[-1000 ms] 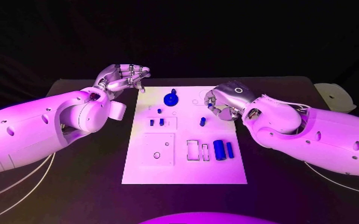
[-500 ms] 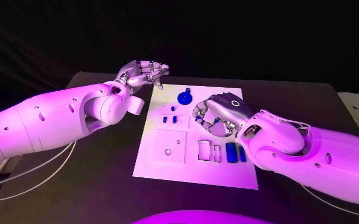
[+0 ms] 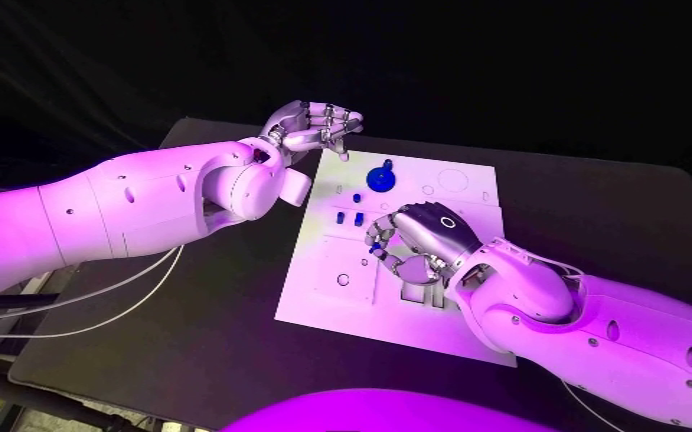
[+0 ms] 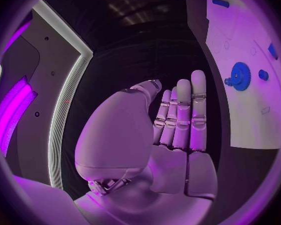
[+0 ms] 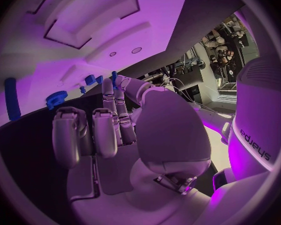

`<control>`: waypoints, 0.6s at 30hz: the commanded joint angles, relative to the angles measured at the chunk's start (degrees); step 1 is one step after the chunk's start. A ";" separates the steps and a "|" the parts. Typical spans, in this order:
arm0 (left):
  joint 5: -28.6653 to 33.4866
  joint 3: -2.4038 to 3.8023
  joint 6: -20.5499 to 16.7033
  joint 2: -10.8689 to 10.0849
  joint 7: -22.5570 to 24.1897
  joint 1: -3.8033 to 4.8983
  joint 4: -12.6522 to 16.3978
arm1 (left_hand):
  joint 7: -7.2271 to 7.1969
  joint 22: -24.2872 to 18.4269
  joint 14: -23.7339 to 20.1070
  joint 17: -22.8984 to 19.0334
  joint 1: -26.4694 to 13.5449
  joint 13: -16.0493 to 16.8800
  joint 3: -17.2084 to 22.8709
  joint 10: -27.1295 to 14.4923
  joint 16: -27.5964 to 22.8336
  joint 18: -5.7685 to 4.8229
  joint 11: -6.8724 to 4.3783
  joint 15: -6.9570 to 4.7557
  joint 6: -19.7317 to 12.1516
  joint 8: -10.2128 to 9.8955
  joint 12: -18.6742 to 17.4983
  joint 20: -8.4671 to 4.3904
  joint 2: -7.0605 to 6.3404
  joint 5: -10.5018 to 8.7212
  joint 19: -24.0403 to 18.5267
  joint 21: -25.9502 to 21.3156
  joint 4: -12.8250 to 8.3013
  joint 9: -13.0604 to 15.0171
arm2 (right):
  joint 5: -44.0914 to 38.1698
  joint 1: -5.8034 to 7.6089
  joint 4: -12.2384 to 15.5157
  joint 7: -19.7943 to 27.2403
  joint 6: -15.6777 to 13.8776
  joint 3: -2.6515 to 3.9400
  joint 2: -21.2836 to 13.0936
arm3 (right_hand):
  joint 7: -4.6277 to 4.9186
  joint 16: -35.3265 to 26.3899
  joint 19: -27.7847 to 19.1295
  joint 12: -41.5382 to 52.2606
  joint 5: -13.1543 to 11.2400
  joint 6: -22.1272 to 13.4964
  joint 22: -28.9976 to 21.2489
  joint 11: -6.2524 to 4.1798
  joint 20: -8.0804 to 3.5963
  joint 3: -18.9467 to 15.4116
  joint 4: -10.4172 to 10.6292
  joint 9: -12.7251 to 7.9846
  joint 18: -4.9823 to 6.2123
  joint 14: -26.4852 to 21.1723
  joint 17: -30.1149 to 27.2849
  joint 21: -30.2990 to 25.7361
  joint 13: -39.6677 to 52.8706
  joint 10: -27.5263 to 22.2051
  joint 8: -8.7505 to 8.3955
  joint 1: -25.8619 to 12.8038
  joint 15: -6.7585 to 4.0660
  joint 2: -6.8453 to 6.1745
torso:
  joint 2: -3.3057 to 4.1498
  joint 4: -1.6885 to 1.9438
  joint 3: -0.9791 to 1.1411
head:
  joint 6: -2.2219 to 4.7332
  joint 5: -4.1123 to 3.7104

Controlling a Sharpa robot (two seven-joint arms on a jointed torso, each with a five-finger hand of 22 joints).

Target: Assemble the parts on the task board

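Note:
The white task board [image 3: 325, 302] lies in the middle of the black table. A blue gear [image 3: 381, 178] stands at its far end, with small blue pegs [image 3: 342, 218] just nearer. My right hand [image 3: 418, 244] hovers low over the board's middle right with its fingers curled down, covering the slots there. Whether it pinches a part I cannot tell. In the right wrist view its fingertips [image 5: 112, 87] point toward the pegs [image 5: 90, 78], the gear [image 5: 55, 99] and a long blue cylinder [image 5: 12, 105]. My left hand [image 3: 315, 129] hangs above the board's far left corner, loosely bent and holding nothing.
A square recess [image 3: 343, 272] with a small hole sits on the board's near left. In the left wrist view the board [image 4: 240, 40] and its gear [image 4: 240, 76] lie off to one side of my left hand [image 4: 178, 120]. Black table surrounds the board.
The camera has shifted. My right hand has moved from the board's far right edge inward and nearer, over the slots and blue cylinders. My left hand keeps its place by the far left corner.

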 commanded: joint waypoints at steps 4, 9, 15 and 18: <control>0.27 0.03 0.38 0.30 0.57 0.04 0.12 | -0.02 0.06 -0.40 -0.04 -0.15 -0.06 0.36 -0.34 -0.20 0.31 -0.10 -0.03 -0.25 0.25 0.20 -0.02 -0.40 -0.08 -0.44 0.16 0.11 -0.06 | 0.78 -1.26 -1.93 1.91 -0.57 -0.17 1.55 | 0.47 -0.19 2.55 -0.31 0.24 -0.11 10.85 -0.77 -0.08 0.13 -0.10 0.09 -0.38 2.70 -0.09 0.10 0.00 0.53 0.05 -0.27 -0.29 0.21 | 0.02 -0.06 0.12 | -0.55 0.78; 0.27 0.03 0.43 0.39 0.54 0.05 0.12 | -0.02 0.06 -0.40 -0.04 -0.15 -0.06 0.36 -0.34 -0.20 0.31 -0.10 -0.03 -0.25 0.25 0.20 -0.02 -0.40 -0.08 -0.44 0.16 0.11 -0.06 | 0.79 -1.81 -3.08 2.01 -0.20 -0.30 2.42 | 0.49 -0.16 2.59 -0.34 0.29 -0.15 10.90 -0.76 -0.07 0.12 -0.10 0.10 -0.40 2.71 -0.05 0.19 0.00 0.51 0.03 -0.29 -0.28 0.22 | 0.02 -0.04 0.11 | -0.77 1.04; 0.27 0.03 0.47 0.41 0.48 0.05 0.10 | -0.01 0.05 -0.46 -0.08 -0.23 -0.06 0.38 -0.39 -0.26 0.31 -0.09 -0.01 -0.28 0.27 0.24 0.00 -0.41 -0.08 -0.52 0.13 0.11 -0.06 | 0.40 -2.12 -4.24 1.79 0.40 -0.43 3.01 | 0.52 -0.21 2.56 -0.37 0.31 -0.20 10.87 -0.74 -0.07 0.11 -0.09 0.10 -0.38 2.69 -0.14 0.13 -0.01 0.49 0.01 -0.32 -0.27 0.23 | 0.01 -0.09 0.11 | -0.99 1.27; 0.27 0.03 0.53 0.41 0.45 0.05 0.11 | -0.01 0.05 -0.46 -0.08 -0.23 -0.06 0.38 -0.39 -0.26 0.31 -0.09 -0.01 -0.28 0.27 0.24 0.00 -0.41 -0.08 -0.52 0.13 0.11 -0.06 | 0.15 -2.18 -4.60 1.73 0.47 -0.46 3.19 | 0.52 -0.21 2.56 -0.37 0.31 -0.20 10.87 -0.74 -0.07 0.11 -0.09 0.10 -0.38 2.69 -0.14 0.13 -0.01 0.49 0.01 -0.32 -0.27 0.23 | 0.02 -0.05 0.09 | -1.11 1.32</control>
